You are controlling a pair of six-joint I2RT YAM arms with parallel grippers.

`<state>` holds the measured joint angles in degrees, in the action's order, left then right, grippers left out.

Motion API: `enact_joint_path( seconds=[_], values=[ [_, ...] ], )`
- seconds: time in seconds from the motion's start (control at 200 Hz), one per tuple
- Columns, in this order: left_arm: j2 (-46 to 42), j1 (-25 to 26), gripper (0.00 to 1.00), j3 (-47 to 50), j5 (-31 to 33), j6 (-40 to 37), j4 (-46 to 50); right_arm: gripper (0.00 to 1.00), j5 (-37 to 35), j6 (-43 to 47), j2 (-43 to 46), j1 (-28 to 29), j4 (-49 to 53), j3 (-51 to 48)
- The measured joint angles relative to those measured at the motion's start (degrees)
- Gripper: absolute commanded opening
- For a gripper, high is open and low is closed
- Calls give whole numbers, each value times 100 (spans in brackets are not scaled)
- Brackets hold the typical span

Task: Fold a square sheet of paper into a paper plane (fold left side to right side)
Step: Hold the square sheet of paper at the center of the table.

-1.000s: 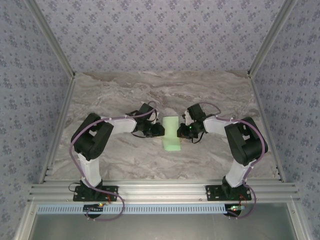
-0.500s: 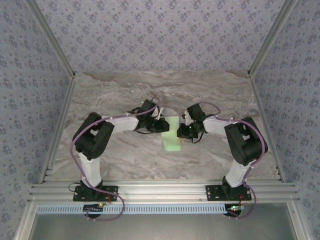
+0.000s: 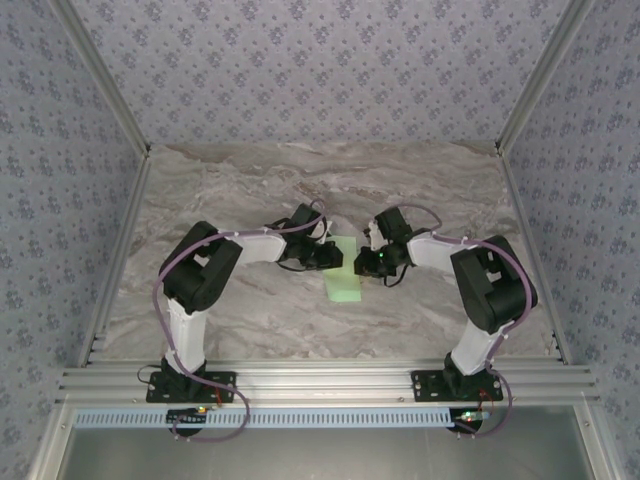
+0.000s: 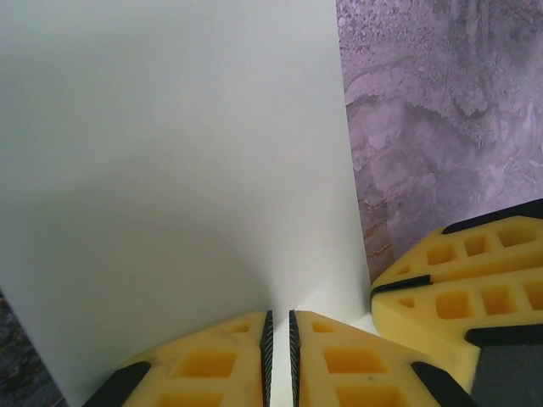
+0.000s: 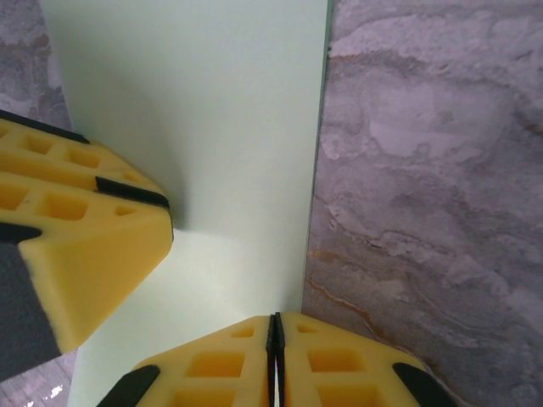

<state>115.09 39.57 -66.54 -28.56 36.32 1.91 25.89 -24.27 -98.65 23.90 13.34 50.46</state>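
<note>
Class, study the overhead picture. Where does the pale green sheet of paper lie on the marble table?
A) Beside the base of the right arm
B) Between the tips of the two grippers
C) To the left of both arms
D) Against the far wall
B: the square sheet of paper lies mid-table, with the left gripper at its left edge and the right gripper at its right edge.

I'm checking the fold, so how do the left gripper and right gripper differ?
The left gripper shows a thin slit between its jaws, tips well in on the sheet of paper. The right gripper is fully shut, tips at the sheet's edge. Both have yellow fingers and face each other.
</note>
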Motion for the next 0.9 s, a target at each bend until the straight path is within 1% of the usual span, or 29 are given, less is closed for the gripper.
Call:
enact_joint_path(
  seconds=[0.125,0.265,0.48,0.67,0.899],
  values=[
    [-7,31,15,0,74,22,-2,9,162,39,179,-225,35,96],
    [-15,59,15,0,146,35,-4,9,341,33,144,-345,-92,415],
    [-17,68,15,0,175,37,-2,9,568,-55,-450,-317,-481,741],
    [-22,72,15,0,186,35,0,9,658,-96,-1091,-286,-597,920],
    [-83,105,17,39,254,24,2,9,581,-92,-1226,-262,-428,1152]
  ],
)
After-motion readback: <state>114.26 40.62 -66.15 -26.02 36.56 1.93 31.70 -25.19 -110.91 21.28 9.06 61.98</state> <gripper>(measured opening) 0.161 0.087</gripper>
